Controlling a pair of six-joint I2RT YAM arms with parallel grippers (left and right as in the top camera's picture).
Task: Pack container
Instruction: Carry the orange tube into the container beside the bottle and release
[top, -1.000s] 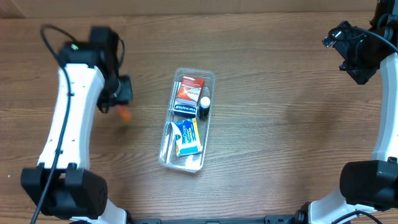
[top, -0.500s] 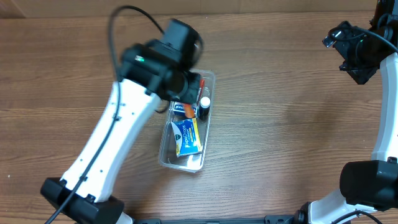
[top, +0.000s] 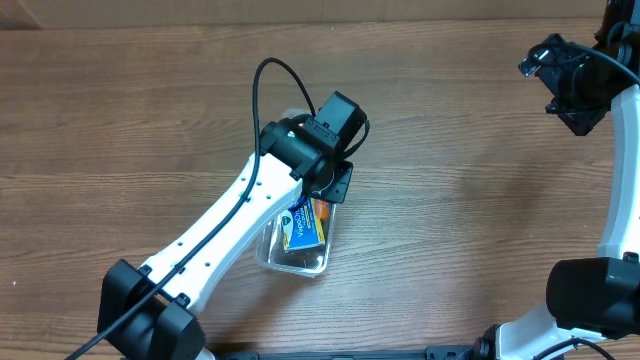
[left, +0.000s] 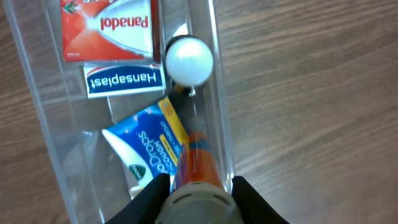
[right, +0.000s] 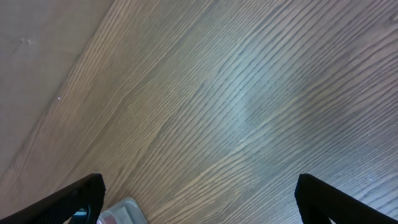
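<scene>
The clear plastic container (top: 268, 252) lies mid-table, long and narrow, also in the left wrist view (left: 56, 155). Inside are a red Panadol box (left: 109, 28), a dark blue Hansaplast box (left: 123, 81), a blue and yellow box (left: 152, 149) and a small bottle with a white cap (left: 189, 60). My left gripper (left: 194, 186) is shut on an orange tube with a white cap (left: 199, 165), held over the container's right wall. In the overhead view the left gripper (top: 335, 180) covers the container's far half. My right gripper (right: 199, 202) is open and empty, high at the far right (top: 570, 85).
The container's corner (right: 121, 211) shows at the bottom left of the right wrist view. Bare wooden table (top: 470, 220) lies around the container on all sides.
My left arm swung from the table's left side over to the container, carrying the orange tube, and now sits lower over its right side. The right arm has not moved.
</scene>
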